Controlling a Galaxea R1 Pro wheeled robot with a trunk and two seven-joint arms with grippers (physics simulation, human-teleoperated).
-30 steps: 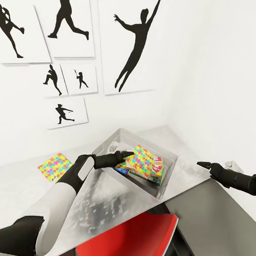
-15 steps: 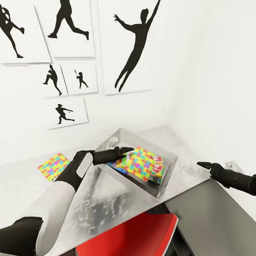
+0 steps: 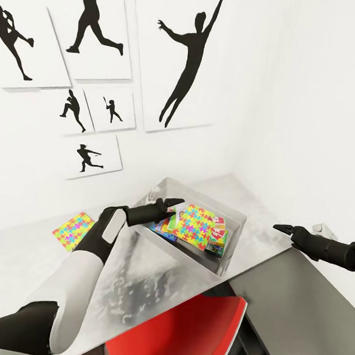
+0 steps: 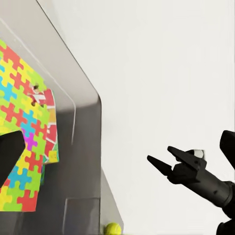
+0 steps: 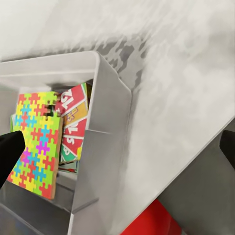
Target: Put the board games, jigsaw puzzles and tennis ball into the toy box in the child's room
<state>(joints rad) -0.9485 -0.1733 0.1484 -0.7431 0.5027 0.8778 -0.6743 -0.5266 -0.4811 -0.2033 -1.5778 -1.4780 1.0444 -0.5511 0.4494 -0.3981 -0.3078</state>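
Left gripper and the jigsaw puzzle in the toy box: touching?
Apart. In the head view the left gripper sits open above the toy box rim, with a visible gap to the jigsaw puzzle lying inside.

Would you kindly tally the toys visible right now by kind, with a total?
Jigsaw puzzles: 2, one in the toy box at, one on the table at.
Board games: at least 1 visible beneath the puzzle; more cannot be told apart.
Tennis ball: 1.
Total: at least 4.
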